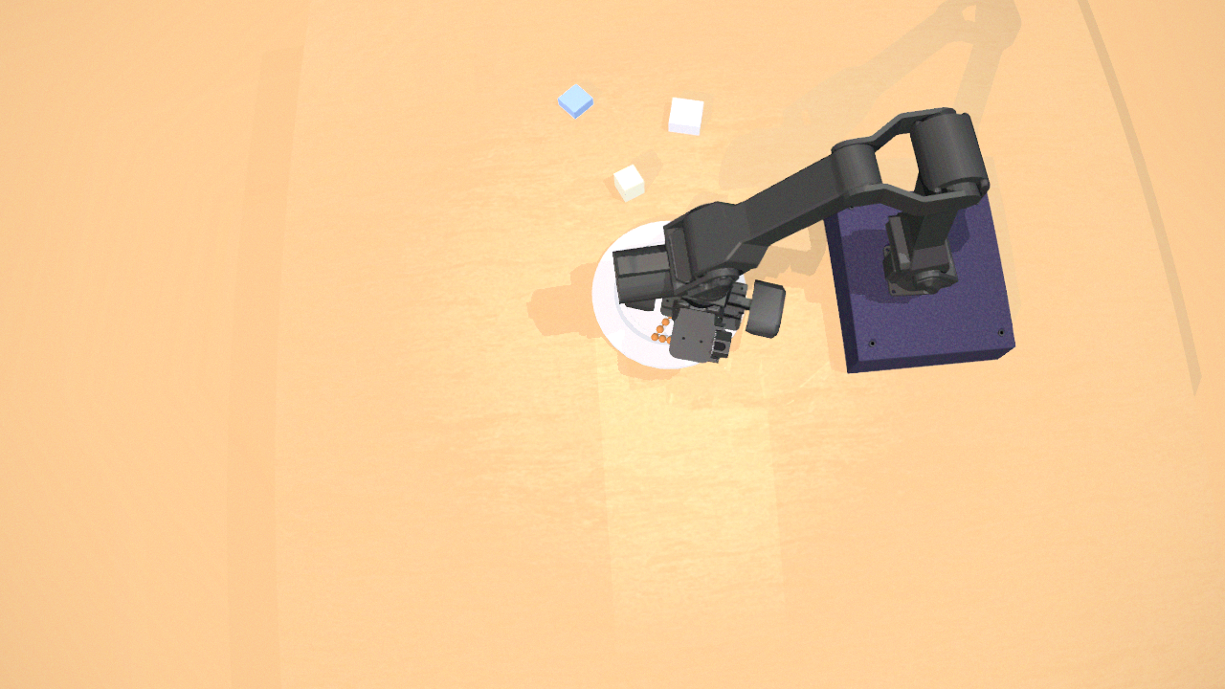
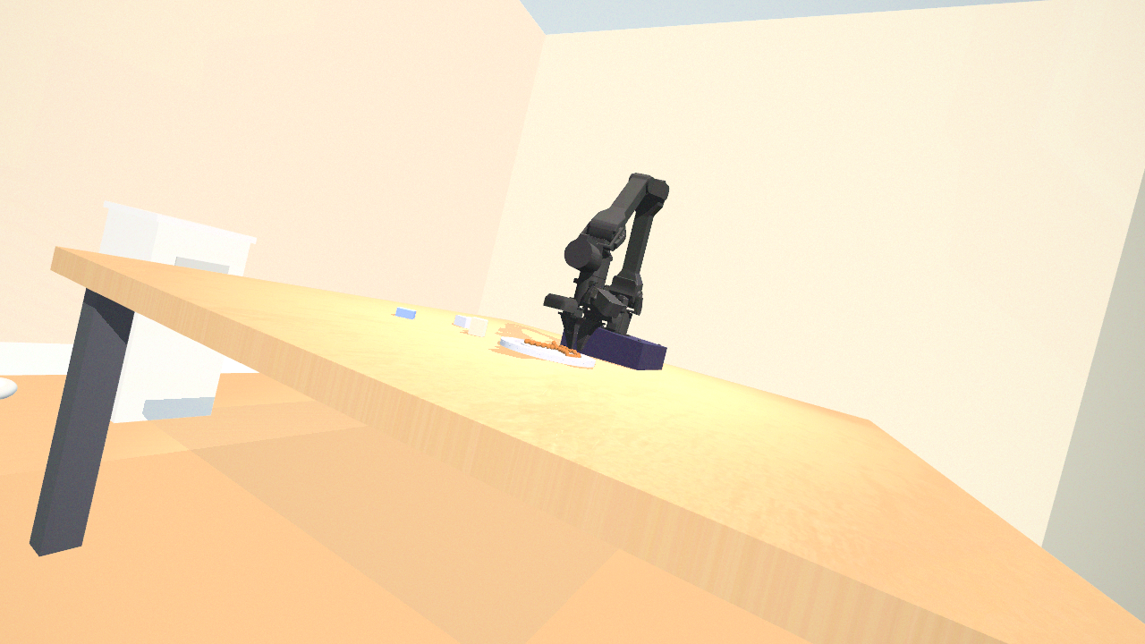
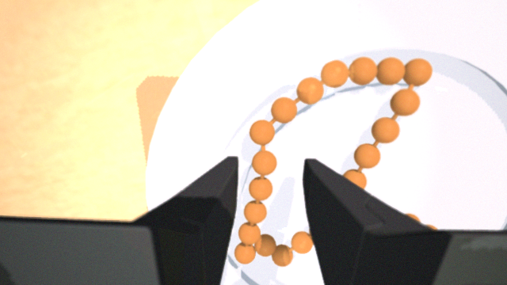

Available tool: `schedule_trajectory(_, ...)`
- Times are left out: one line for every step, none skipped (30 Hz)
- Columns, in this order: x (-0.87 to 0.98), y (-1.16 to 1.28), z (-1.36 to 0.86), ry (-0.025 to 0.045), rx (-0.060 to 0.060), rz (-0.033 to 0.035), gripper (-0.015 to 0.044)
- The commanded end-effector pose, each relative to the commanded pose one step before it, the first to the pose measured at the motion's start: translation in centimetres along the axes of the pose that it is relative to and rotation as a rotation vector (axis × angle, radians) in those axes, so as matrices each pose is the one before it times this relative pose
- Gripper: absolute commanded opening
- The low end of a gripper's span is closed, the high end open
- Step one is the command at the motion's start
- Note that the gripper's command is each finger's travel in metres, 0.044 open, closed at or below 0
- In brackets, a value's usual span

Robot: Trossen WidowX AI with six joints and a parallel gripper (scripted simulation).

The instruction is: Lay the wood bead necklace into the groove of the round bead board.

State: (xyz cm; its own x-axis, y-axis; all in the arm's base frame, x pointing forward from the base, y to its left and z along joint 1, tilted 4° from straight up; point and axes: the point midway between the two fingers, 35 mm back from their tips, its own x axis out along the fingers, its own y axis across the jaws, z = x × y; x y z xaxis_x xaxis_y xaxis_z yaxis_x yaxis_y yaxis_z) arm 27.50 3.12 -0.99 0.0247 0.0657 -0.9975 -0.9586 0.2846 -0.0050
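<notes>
The orange bead necklace (image 1: 659, 328) (image 2: 552, 345) (image 3: 363, 70) lies on the white round bead board (image 1: 604, 300) (image 2: 511, 344) (image 3: 186, 119). In the wrist view, its upper arc follows the groove. From the arc's right end a strand cuts inward over the middle disc and passes behind the right finger. The left strand runs down to a bunched bend low between the fingers. My gripper (image 2: 572, 344) (image 3: 271, 159) is partly open over the board, with that left strand in view between its fingers, unpinched. The arm hides much of the necklace in the top view.
A blue block (image 1: 575, 100) (image 2: 405, 313), a white block (image 1: 685, 115) (image 2: 461, 320) and a cream cube (image 1: 629, 182) (image 2: 478, 326) stand beyond the board in the top view. The dark purple arm base (image 1: 924, 329) (image 2: 624, 350) is to the board's right.
</notes>
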Motion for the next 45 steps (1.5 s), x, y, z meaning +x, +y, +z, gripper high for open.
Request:
schedule_trajectory(0.739, 0.213, -0.07, 0.00079, -0.0005, 0.00461, 0.012)
schedule_trajectory(0.077, 0.011, -0.004, 0.00005, -0.0002, 0.0002, 0.012)
schedule_trajectory(0.026, 0.004, -0.001, 0.00002, -0.0001, 0.00007, 0.012)
schedule_trajectory(0.0, 0.0, 0.0, 0.0, 0.0, 0.0, 0.012)
schedule_trajectory(0.0, 0.0, 0.0, 0.0, 0.0, 0.0, 0.012)
schedule_trajectory(-0.228, -0.096, 0.023, 0.00056, -0.0004, -0.00109, 0.0094)
schedule_trajectory(0.0, 0.0, 0.0, 0.0, 0.0, 0.0, 0.0067)
schedule_trajectory(0.0, 0.0, 0.0, 0.0, 0.0, 0.0, 0.0041)
schedule_trajectory(0.0, 0.0, 0.0, 0.0, 0.0, 0.0, 0.0015)
schedule_trajectory(0.0, 0.0, 0.0, 0.0, 0.0, 0.0, 0.0)
schedule_trajectory(0.0, 0.0, 0.0, 0.0, 0.0, 0.0, 0.0)
schedule_trajectory(0.0, 0.0, 0.0, 0.0, 0.0, 0.0, 0.0)
schedule_trajectory(0.0, 0.0, 0.0, 0.0, 0.0, 0.0, 0.0)
schedule_trajectory(0.0, 0.0, 0.0, 0.0, 0.0, 0.0, 0.0)
schedule_trajectory(0.0, 0.0, 0.0, 0.0, 0.0, 0.0, 0.0)
schedule_trajectory(0.0, 0.0, 0.0, 0.0, 0.0, 0.0, 0.0)
schedule_trajectory(0.0, 0.0, 0.0, 0.0, 0.0, 0.0, 0.0)
schedule_trajectory(0.0, 0.0, 0.0, 0.0, 0.0, 0.0, 0.0)
schedule_trajectory(0.0, 0.0, 0.0, 0.0, 0.0, 0.0, 0.0)
schedule_trajectory(0.0, 0.0, 0.0, 0.0, 0.0, 0.0, 0.0)
schedule_trajectory(0.0, 0.0, 0.0, 0.0, 0.0, 0.0, 0.0)
schedule_trajectory(0.0, 0.0, 0.0, 0.0, 0.0, 0.0, 0.0)
schedule_trajectory(0.0, 0.0, 0.0, 0.0, 0.0, 0.0, 0.0)
schedule_trajectory(0.0, 0.0, 0.0, 0.0, 0.0, 0.0, 0.0)
schedule_trajectory(0.0, 0.0, 0.0, 0.0, 0.0, 0.0, 0.0)
schedule_trajectory(0.0, 0.0, 0.0, 0.0, 0.0, 0.0, 0.0)
schedule_trajectory(0.0, 0.0, 0.0, 0.0, 0.0, 0.0, 0.0)
schedule_trajectory(0.0, 0.0, 0.0, 0.0, 0.0, 0.0, 0.0)
schedule_trajectory(0.0, 0.0, 0.0, 0.0, 0.0, 0.0, 0.0)
schedule_trajectory(0.0, 0.0, 0.0, 0.0, 0.0, 0.0, 0.0)
schedule_trajectory(0.0, 0.0, 0.0, 0.0, 0.0, 0.0, 0.0)
schedule_trajectory(0.0, 0.0, 0.0, 0.0, 0.0, 0.0, 0.0)
schedule_trajectory(0.0, 0.0, 0.0, 0.0, 0.0, 0.0, 0.0)
schedule_trajectory(0.0, 0.0, 0.0, 0.0, 0.0, 0.0, 0.0)
schedule_trajectory(0.0, 0.0, 0.0, 0.0, 0.0, 0.0, 0.0)
schedule_trajectory(0.0, 0.0, 0.0, 0.0, 0.0, 0.0, 0.0)
schedule_trajectory(0.0, 0.0, 0.0, 0.0, 0.0, 0.0, 0.0)
schedule_trajectory(0.0, 0.0, 0.0, 0.0, 0.0, 0.0, 0.0)
schedule_trajectory(0.0, 0.0, 0.0, 0.0, 0.0, 0.0, 0.0)
schedule_trajectory(0.0, 0.0, 0.0, 0.0, 0.0, 0.0, 0.0)
schedule_trajectory(0.0, 0.0, 0.0, 0.0, 0.0, 0.0, 0.0)
schedule_trajectory(0.0, 0.0, 0.0, 0.0, 0.0, 0.0, 0.0)
schedule_trajectory(0.0, 0.0, 0.0, 0.0, 0.0, 0.0, 0.0)
schedule_trajectory(0.0, 0.0, 0.0, 0.0, 0.0, 0.0, 0.0)
schedule_trajectory(0.0, 0.0, 0.0, 0.0, 0.0, 0.0, 0.0)
